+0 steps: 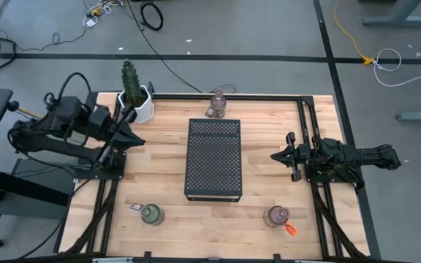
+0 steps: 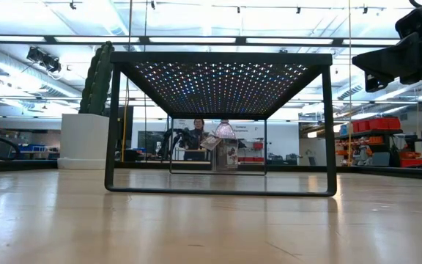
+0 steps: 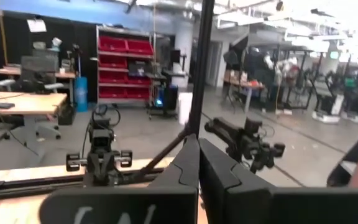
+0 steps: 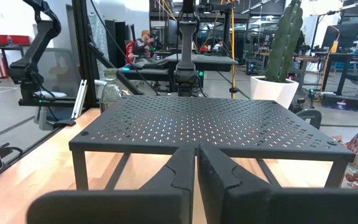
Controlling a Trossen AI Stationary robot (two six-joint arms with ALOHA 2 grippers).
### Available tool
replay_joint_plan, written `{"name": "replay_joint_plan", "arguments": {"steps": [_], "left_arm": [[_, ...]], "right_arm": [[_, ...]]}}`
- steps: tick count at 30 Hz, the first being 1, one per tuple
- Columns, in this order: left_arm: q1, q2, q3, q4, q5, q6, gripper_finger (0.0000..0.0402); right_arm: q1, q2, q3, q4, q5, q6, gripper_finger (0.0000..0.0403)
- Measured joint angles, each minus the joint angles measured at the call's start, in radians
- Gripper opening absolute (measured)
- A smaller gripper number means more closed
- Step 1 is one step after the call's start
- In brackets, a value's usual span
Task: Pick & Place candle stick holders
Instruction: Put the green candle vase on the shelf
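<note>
— Across the bench [image 1: 167, 219]: where are the candle stick holders?
— Green one [image 1: 151, 214] lower left, pink one [image 1: 276, 215] lower right, another [image 1: 218, 104] top centre.
— Claws?
— Left claw [image 1: 134, 137] and right claw [image 1: 278, 155] both closed, empty.
— Risk?
— Probably a shut claw knocking a holder over, or clipping the perforated rack [image 1: 213, 158].

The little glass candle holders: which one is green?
The green candle holder stands at the table's near edge on the left arm's side. The other two, one at the near right and one at the far edge, are pinkish.
</note>
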Motion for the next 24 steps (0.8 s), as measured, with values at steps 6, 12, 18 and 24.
{"name": "replay_joint_plan", "arguments": {"steps": [6,12,18,24], "left_arm": [[0.000,0.048,0.049,-0.069,0.000,0.009,0.0003],[0.000,0.079,0.049,-0.069,0.000,0.011,0.0003],[0.000,0.104,0.049,-0.067,0.000,0.012,0.0003],[0.000,0.111,0.049,-0.069,0.000,0.038,0.0003]], "right_arm": [[0.000,0.000,0.000,0.000,0.000,0.000,0.0023],[0.000,0.000,0.000,0.000,0.000,0.000,0.0023],[0.000,0.000,0.000,0.000,0.000,0.000,0.0023],[0.000,0.000,0.000,0.000,0.000,0.000,0.0023]]}}
